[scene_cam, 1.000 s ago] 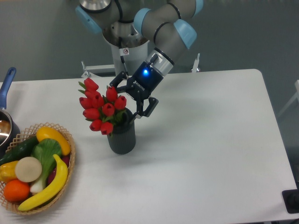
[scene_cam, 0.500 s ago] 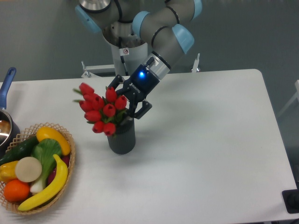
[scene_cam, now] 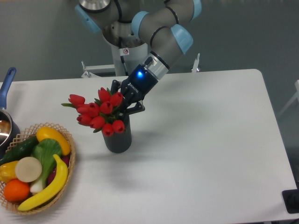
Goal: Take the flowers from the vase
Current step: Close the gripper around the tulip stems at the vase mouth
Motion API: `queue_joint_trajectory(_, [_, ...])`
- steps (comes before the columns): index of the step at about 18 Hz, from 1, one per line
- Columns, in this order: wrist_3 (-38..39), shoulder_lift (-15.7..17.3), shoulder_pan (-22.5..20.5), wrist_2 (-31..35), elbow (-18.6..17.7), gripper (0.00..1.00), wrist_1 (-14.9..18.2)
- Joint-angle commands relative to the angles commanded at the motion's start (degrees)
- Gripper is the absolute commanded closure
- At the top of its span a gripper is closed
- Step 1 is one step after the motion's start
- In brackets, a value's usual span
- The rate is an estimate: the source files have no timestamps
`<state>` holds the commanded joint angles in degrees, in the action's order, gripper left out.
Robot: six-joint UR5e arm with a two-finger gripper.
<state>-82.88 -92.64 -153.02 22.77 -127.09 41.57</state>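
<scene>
The flowers (scene_cam: 96, 113), a bunch of red tulip buds with green leaves, lean out to the left over the mouth of the vase (scene_cam: 117, 139). Their stems are still inside it. The vase is dark, ribbed and cylindrical, and stands left of the table's middle. My gripper (scene_cam: 127, 107) comes down from the upper right. It is shut on the flowers at their stems, just above the vase's rim. The buds hide part of the fingers.
A wicker basket (scene_cam: 72, 161) of fruit and vegetables sits at the front left, close to the vase. A blue-handled pot (scene_cam: 6, 86) stands at the left edge. The white table (scene_cam: 210, 140) stretches to the right of the vase.
The gripper's fingers have closed on the stems. The bunch has tipped further left and spread out, and the vase has shifted slightly left with it.
</scene>
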Motion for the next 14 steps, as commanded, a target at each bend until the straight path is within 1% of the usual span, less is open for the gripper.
queue_joint_trajectory(5, [0.5, 2.5, -0.2, -1.7, -0.7, 0.96, 0.2])
queue_joint_trajectory(6, [1.7, 3.1, -0.3, -2.3, -0.6, 0.96, 0.3])
queue_joint_trajectory(8, [4.6, 3.5, -0.4, -3.5, 0.2, 0.96, 0.2])
queue_joint_trajectory(10, [5.5, 4.0, -0.7, -3.8, 1.0, 0.96, 0.2])
queue_joint_trajectory(14, [7.9, 5.3, -1.3, -3.9, 1.3, 0.96, 0.2])
